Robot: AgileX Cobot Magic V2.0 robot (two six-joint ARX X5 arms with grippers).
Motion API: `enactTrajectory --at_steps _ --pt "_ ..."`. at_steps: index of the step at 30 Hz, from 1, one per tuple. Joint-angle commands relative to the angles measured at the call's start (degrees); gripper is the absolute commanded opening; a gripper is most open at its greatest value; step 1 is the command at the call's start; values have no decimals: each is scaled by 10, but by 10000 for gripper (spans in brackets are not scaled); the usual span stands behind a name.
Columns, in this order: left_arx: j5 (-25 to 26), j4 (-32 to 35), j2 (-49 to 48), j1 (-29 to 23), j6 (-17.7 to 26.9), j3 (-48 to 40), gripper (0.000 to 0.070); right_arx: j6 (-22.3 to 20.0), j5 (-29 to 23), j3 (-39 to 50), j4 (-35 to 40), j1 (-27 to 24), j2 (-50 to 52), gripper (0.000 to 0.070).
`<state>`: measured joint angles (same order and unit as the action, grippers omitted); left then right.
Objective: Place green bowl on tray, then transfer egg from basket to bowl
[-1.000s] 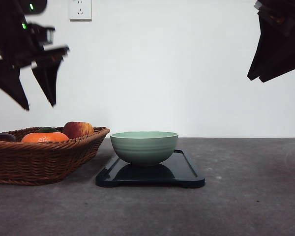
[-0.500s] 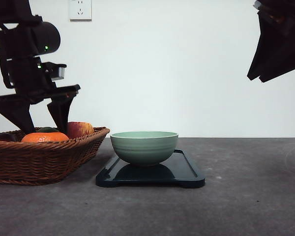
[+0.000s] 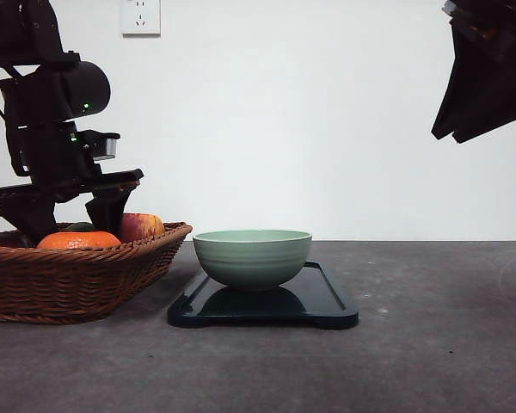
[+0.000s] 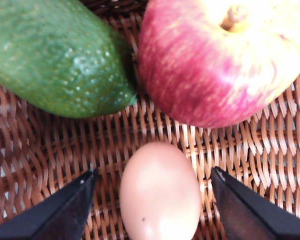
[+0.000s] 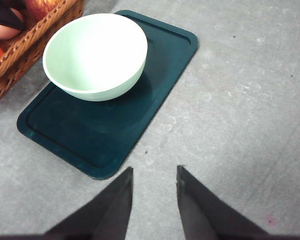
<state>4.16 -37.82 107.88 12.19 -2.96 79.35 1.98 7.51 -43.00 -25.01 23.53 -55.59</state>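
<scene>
Front view, left to right: left gripper (image 3: 69,225) down inside the basket (image 3: 77,280), lower than half a second ago. Green bowl (image 3: 252,256) sits on the tray (image 3: 314,301); right gripper (image 5: 154,190) idles high, fingers slightly parted, empty. Left wrist view: egg (image 4: 160,192) on the wicker between spread jaws, untouched; avocado (image 4: 55,55) and apple (image 4: 215,60) just beyond. Judgement: centre on the egg, close gently, lift straight up clear of the apple.
</scene>
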Motion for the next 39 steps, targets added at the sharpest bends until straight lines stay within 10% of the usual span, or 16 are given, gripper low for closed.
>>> enactTrajectory --at_steps 1,13,27,39 --pt "-3 2 14 2 2 10 466 8 -1 -2 5 2 -5 171" --pt "-3 0 20 2 -1 10 452 10 -1 -2 10 2 -5 171" --pt "-2 -20 20 2 -20 10 211 10 -1 -2 10 2 -5 171" --pt "-1 -34 0 2 -23 11 207 10 -1 -2 10 2 -5 171"
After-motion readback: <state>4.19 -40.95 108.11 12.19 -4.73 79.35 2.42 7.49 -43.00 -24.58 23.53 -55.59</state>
